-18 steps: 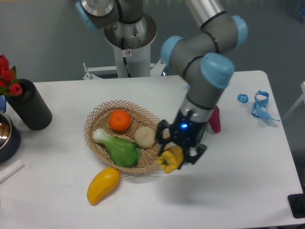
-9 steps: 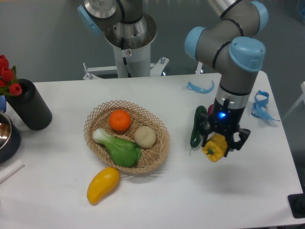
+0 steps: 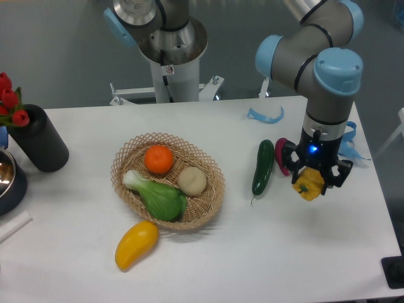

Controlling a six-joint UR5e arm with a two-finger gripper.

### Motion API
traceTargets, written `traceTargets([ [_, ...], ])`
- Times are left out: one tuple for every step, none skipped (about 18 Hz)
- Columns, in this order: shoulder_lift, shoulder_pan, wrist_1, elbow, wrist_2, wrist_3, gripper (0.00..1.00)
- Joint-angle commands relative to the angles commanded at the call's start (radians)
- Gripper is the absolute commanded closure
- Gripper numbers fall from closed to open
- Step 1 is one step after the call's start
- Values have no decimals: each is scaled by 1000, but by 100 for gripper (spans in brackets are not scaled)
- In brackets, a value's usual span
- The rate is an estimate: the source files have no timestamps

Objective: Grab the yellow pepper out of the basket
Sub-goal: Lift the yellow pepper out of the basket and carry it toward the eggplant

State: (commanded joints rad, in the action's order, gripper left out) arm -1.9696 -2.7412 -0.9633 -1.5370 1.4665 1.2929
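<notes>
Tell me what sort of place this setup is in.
Most likely a robotics lab or test bench, not a kitchen. An industrial arm is bolted behind a plain white table, its gripper holds the yellow pepper, and toy-like produce sits in a wicker basket against a bare grey wall.

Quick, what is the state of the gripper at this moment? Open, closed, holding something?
Gripper: closed on the yellow pepper, held above the table to the right of the basket.
</notes>
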Motion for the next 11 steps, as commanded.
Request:
traceTargets([
  [-2, 0, -2, 0, 2, 12, 67],
  [0, 0, -2, 2, 3, 13, 67],
  [-2, 3, -3, 11, 9, 11, 67],
  [-3, 5, -5, 17, 23, 5, 67],
  [-3, 6, -3, 21, 35, 3, 68],
  [-2, 2, -3, 38, 38, 3, 68],
  [-3, 0, -12, 58, 40, 3, 68],
  [0, -11, -12, 67, 41, 6, 68],
  [1, -27, -12, 66, 41, 12, 68],
  [1, -38, -14, 64, 41, 14, 68],
  [3, -40, -12, 60, 41, 17, 68],
])
